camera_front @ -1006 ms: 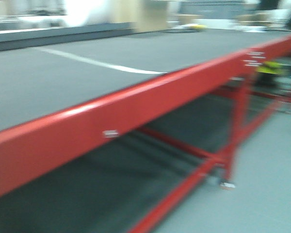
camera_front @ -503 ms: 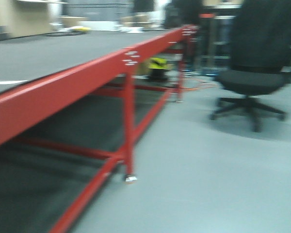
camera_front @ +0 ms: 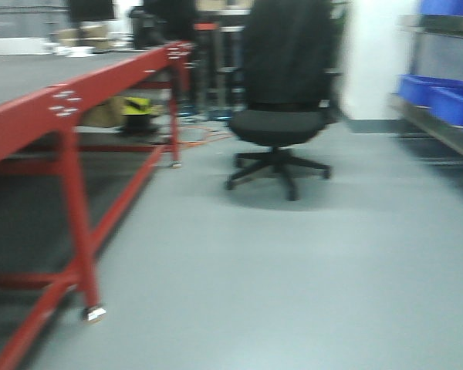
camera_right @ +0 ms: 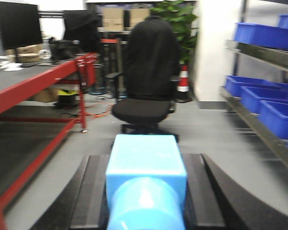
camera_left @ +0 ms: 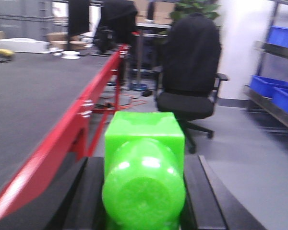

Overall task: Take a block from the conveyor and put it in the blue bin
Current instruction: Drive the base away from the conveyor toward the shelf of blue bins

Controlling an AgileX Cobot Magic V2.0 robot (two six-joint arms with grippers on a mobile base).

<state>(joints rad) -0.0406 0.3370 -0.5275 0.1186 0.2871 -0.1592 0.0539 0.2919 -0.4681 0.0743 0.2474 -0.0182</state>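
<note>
My left gripper (camera_left: 144, 191) is shut on a bright green block (camera_left: 144, 163), held between its two black fingers (camera_left: 89, 196). My right gripper (camera_right: 146, 191) is shut on a light blue block (camera_right: 146, 177). The conveyor's dark grey belt (camera_left: 29, 100) on its red frame (camera_left: 62, 143) lies to the left; it also shows in the front view (camera_front: 69, 96) and the right wrist view (camera_right: 33, 86). Blue bins (camera_right: 259, 103) sit on metal shelves at the right, also seen in the front view (camera_front: 440, 100) and the left wrist view (camera_left: 273, 91). Neither gripper shows in the front view.
A black office chair (camera_front: 282, 100) stands on the grey floor ahead, between conveyor and shelves. A red conveyor leg (camera_front: 81, 231) stands near at the left. Orange cables (camera_front: 201, 137) and a yellow-black item (camera_front: 139, 108) lie under the conveyor's far end. An orange cone (camera_right: 183, 79) stands behind the chair.
The front view has swung right: the conveyor has slid to the left edge, and the chair and the blue bins on the shelves have come into view.
</note>
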